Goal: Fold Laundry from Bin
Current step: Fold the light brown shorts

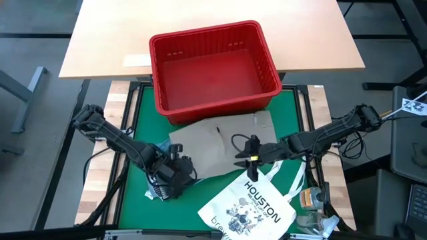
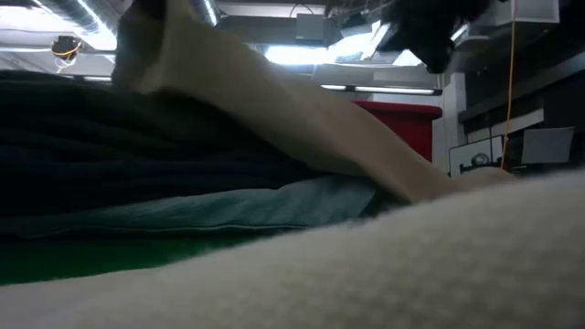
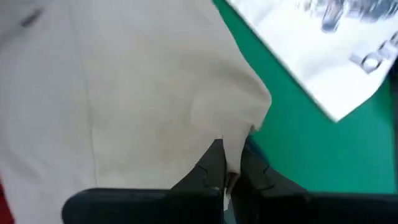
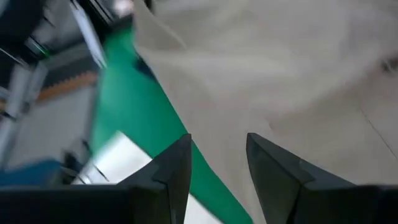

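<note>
The khaki-tan garment (image 1: 223,143) lies spread on the green mat (image 1: 143,107) at the centre of the table, its far edge tucked just under the near wall of the red bin (image 1: 213,67), which sits at twelve o'clock and looks empty from above. At seven o'clock of the cloth, the left gripper (image 3: 229,177) is clenched on a corner of it, fabric pinched between its dark fingers. At four o'clock of the cloth, the right gripper (image 4: 217,162) hovers over the near edge with its jaws parted and nothing between them. The white tote bag (image 1: 250,207) printed HOUSTON lies at five o'clock, near the table's front. The step in hand looks like taking hold of the garment's near corners for a fold; the next move probably calls for the right gripper to lower and pinch its own corner.
</note>
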Tool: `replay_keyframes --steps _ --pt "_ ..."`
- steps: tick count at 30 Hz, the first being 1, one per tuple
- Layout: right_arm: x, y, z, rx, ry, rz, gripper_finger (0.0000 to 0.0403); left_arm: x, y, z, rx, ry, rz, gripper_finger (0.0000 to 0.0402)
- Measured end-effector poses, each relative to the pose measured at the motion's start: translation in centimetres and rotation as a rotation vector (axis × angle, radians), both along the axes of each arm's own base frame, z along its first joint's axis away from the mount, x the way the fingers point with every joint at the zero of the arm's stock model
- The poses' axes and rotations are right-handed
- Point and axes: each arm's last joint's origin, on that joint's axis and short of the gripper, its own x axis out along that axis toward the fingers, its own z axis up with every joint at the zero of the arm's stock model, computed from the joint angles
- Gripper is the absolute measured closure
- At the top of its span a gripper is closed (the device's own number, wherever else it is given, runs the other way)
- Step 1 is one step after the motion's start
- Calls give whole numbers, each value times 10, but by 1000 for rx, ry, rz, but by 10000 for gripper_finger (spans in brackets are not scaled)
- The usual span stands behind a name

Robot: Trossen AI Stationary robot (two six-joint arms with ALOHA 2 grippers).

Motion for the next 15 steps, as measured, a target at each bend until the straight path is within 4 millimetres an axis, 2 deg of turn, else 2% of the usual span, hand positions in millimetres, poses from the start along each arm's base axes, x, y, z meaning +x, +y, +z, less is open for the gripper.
replay_keyframes --steps 3,6,10,15 --pt "11 4 6 2 -121 24 249 3 6 13 2 -13 15 398" --pt "24 9 5 -31 -214 58 249 4 10 15 23 -6 6 399" --pt "40 15 -9 -52 -258 78 249 0 15 13 54 52 9 399" --pt "60 21 -35 -50 -265 78 249 -6 22 10 99 138 19 394"
